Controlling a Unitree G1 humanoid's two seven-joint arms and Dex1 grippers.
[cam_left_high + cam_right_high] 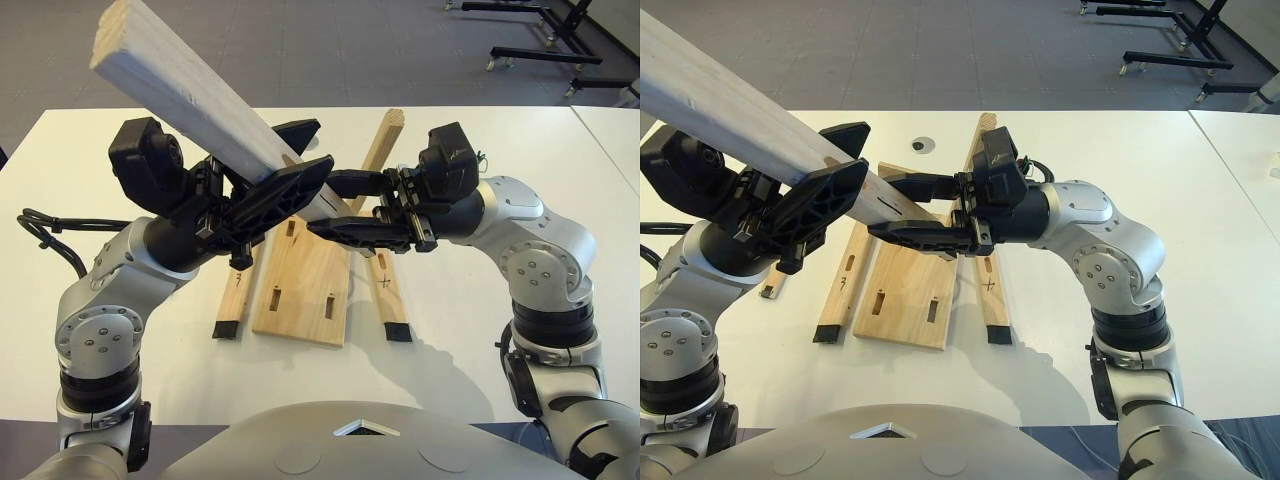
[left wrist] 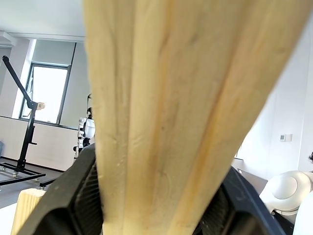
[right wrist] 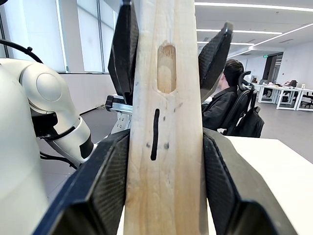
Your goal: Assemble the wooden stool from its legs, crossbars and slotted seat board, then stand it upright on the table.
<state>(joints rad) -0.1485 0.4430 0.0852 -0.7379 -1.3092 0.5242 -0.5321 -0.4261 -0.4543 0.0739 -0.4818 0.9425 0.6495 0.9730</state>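
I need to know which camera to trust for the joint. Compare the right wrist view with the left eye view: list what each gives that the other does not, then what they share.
From the right wrist view: a close look at the held leg's face, with a cut slot and a black marked line below it.
From the left eye view: the slotted seat board lying flat on the table, with a left lying leg and a right lying leg along its sides.
In both: the held leg, with the left gripper and right gripper both shut on it.
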